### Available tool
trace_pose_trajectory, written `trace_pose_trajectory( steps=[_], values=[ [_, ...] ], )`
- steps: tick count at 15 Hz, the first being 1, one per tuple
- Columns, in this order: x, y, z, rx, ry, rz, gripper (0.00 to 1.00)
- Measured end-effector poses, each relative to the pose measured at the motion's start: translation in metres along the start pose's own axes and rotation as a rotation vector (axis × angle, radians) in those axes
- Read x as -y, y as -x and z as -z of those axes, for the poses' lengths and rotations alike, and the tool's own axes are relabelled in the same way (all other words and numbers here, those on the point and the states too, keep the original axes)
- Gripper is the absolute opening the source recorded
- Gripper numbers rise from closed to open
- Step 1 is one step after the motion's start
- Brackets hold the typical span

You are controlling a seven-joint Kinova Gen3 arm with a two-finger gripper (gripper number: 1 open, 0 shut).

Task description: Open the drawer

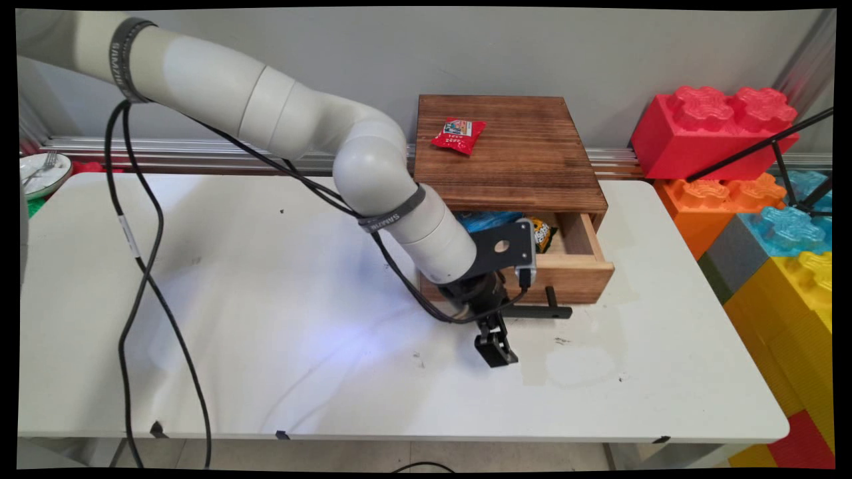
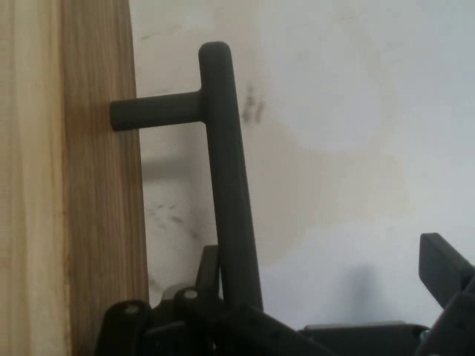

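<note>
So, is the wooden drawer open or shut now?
Open. The drawer is pulled out from under the wooden box, and snack packets show inside it.

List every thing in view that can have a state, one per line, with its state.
Drawer: pulled partly out of the wooden box, snack bags inside.
Drawer handle: hooked by a finger of the tool, not gripped.
Tool: low over the table in front of the drawer, open.
Red snack bag: lying flat on the box top.
</note>
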Motion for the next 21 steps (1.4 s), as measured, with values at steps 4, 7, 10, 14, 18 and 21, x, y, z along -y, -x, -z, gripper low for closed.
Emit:
trace_pose_trajectory(
  steps=[4,7,10,14,18,21],
  values=[
    [-0.021,-0.001,0.004,-0.011,0.024,-0.017,1.0],
    [-0.036,-0.001,0.008,-0.019,0.043,-0.032,1.0],
    [-0.05,-0.001,0.011,-0.026,0.061,-0.046,1.0],
    [-0.067,-0.001,0.015,-0.036,0.082,-0.063,1.0],
    [-0.08,0.0,0.018,-0.043,0.097,-0.077,1.0],
    [-0.087,0.002,0.019,-0.045,0.101,-0.086,1.0]
  ],
)
